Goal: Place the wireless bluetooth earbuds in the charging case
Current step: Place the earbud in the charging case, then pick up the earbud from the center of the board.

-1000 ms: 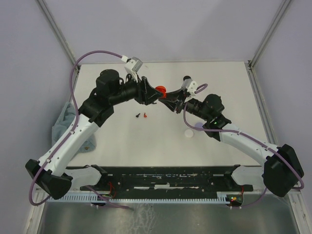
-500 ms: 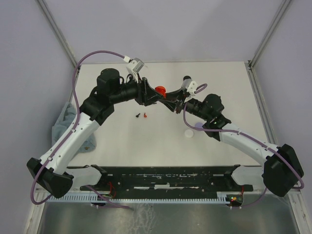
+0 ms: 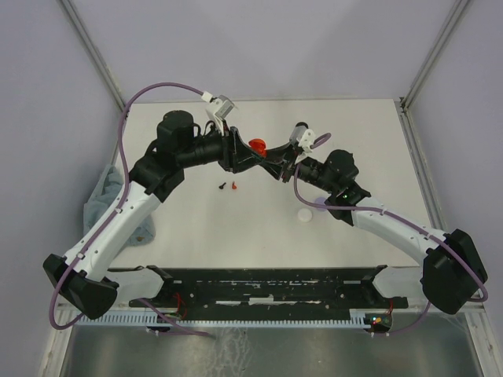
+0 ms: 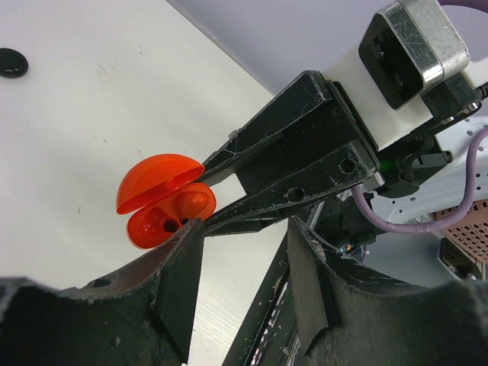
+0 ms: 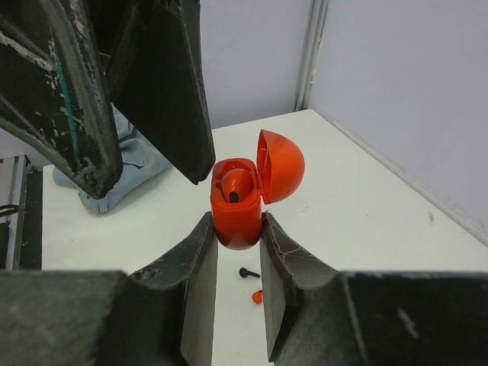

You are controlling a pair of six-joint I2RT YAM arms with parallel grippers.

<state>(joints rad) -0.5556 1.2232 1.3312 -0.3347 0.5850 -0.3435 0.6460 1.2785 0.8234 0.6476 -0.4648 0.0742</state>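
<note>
My right gripper (image 5: 237, 226) clamps open case (image 5: 238, 207); left gripper (image 4: 244, 225) jaws apart, empty. Red bud (image 3: 234, 186) lies just nearward, right of black bud.

A: The charging case (image 5: 238, 210)?
B: Glossy red plastic, smooth, slightly see-through at the lid.
A: And the right pincer (image 5: 236, 221)?
B: Matt black, scuffed and scratched grey along its edges.
A: The worktop (image 5: 366, 221)?
B: Smooth matt white. The cloth (image 5: 133, 164) is soft, crumpled blue fabric, and the camera housing (image 4: 415, 46) is brushed bare metal.
</note>
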